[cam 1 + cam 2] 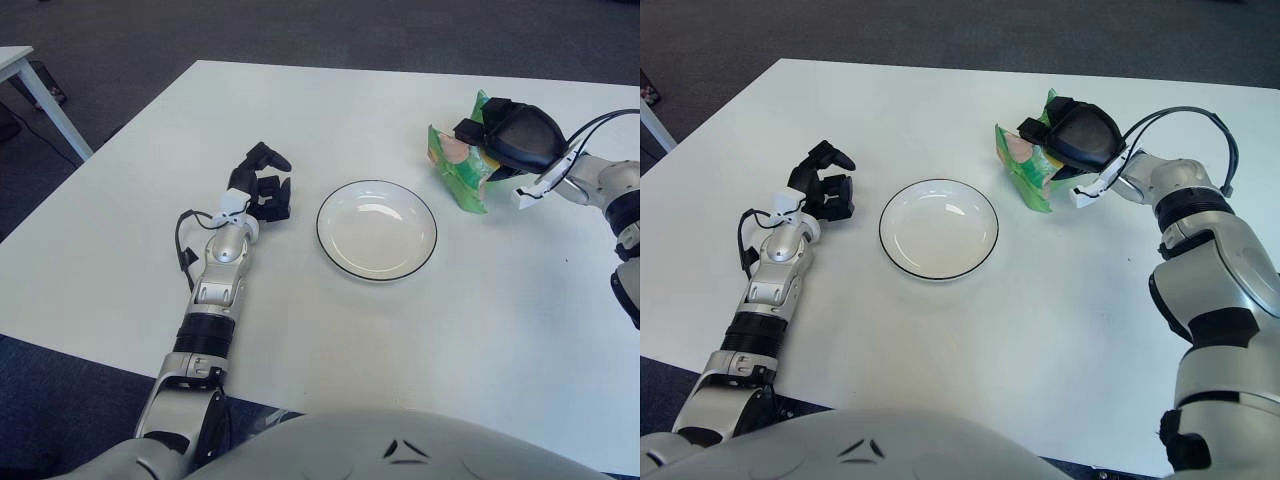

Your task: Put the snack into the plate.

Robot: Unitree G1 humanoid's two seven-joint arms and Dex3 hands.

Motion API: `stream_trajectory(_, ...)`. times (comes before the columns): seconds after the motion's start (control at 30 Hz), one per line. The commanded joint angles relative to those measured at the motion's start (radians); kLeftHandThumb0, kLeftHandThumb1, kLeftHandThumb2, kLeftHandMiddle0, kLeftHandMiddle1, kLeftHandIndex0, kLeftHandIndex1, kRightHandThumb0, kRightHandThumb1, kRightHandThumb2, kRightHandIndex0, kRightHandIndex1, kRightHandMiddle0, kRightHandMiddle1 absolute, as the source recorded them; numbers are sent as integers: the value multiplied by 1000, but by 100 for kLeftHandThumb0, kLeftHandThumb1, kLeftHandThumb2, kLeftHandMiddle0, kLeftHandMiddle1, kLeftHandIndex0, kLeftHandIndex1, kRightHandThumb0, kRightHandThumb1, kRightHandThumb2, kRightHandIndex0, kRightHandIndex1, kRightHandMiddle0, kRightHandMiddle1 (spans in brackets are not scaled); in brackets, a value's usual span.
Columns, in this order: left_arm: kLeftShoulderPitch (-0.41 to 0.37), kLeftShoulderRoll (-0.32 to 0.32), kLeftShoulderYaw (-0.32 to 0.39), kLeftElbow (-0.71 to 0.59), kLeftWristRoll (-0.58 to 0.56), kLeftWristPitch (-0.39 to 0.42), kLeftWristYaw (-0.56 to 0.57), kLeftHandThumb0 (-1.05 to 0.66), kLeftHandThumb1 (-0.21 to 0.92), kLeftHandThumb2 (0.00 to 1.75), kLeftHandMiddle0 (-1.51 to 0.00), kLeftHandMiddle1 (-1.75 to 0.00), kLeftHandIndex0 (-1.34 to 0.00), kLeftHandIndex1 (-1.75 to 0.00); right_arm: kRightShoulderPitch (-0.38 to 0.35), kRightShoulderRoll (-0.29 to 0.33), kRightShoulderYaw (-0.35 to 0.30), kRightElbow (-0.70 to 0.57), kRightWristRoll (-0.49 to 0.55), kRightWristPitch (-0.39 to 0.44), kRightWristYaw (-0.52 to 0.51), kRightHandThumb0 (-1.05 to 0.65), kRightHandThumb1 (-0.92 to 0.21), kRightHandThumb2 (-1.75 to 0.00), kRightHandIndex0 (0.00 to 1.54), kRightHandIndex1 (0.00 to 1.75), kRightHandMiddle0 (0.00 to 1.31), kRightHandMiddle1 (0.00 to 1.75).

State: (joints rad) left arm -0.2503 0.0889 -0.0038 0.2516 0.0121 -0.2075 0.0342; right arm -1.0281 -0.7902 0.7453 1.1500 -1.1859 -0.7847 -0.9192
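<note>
The right hand (505, 140) is clamped on the green crinkly plastic snack bag (458, 168), tilted just right of the empty white black-rimmed plate (376, 229) on the white counter (300, 120). The carry is in hand; next, shift left over the plate and release. The left hand (262, 190), fingers curled on nothing, shows left of the plate.

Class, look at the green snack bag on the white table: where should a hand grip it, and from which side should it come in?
Grip the snack bag across its upper edge, coming from above on the robot's right, as the right hand does now. The bag is tilted up on edge, so its top is exposed and a top grip leaves the side toward the plate clear.
</note>
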Motion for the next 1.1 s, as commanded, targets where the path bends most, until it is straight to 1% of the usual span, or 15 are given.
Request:
stream_trajectory(0.0,141,-62,-22,81,5,0,13,-46,37,124,-120,-175,-57,-175,19,16,-35,-5,67,-34,10,0,-13,-153,77,171,51,175)
stream_trajectory(0.07,140,-62,-23,83,4,-2,11,-46,37,125,-120,-175,-57,-175,13,16,-66,-34,112,-54,43,0,-4,-163,83,173,58,175)
stream_trajectory(0.1,138,-62,-23,85,4,-3,11,-46,36,126,-120,-175,-57,-175,12,15,-78,-47,129,-61,58,-17,-16,-149,100,173,57,175)
stream_trajectory(0.13,138,-62,-23,86,4,-4,10,-47,36,126,-120,-175,-58,-175,15,14,-88,-59,145,-67,70,-27,-25,-139,110,174,56,175)
stream_trajectory(0.23,133,-63,-24,92,5,-7,12,-47,36,126,-120,-175,-58,-175,26,13,-112,-79,179,-73,98,-39,-36,-126,123,174,54,175)
stream_trajectory(0.33,131,-62,-24,95,6,-4,12,-47,36,126,-120,-175,-58,-175,47,17,-147,-100,228,-81,130,-42,-40,-121,127,175,53,175)
stream_trajectory(0.43,130,-59,-24,96,4,-1,9,-46,37,125,-120,-175,-57,-175,65,20,-179,-127,272,-90,168,-44,-42,-119,129,175,53,175)
stream_trajectory(0.7,122,-64,-24,106,0,-6,9,-46,38,124,-119,-175,-56,-175,106,30,-254,-203,366,-105,262,-44,-43,-118,130,175,52,175)
stream_trajectory(0.77,121,-66,-24,106,0,-5,12,-46,38,124,-119,-175,-56,-175,121,37,-283,-231,407,-105,304,-44,-42,-119,130,175,53,175)
stream_trajectory(0.9,121,-66,-24,105,1,-4,14,-46,38,124,-119,-175,-56,-175,147,44,-326,-280,459,-92,374,-45,-41,-120,131,175,54,175)
stream_trajectory(1.07,120,-64,-26,105,4,-5,15,-46,38,124,-120,-175,-56,-175,179,60,-391,-359,550,-47,490,-45,-39,-122,132,175,55,175)
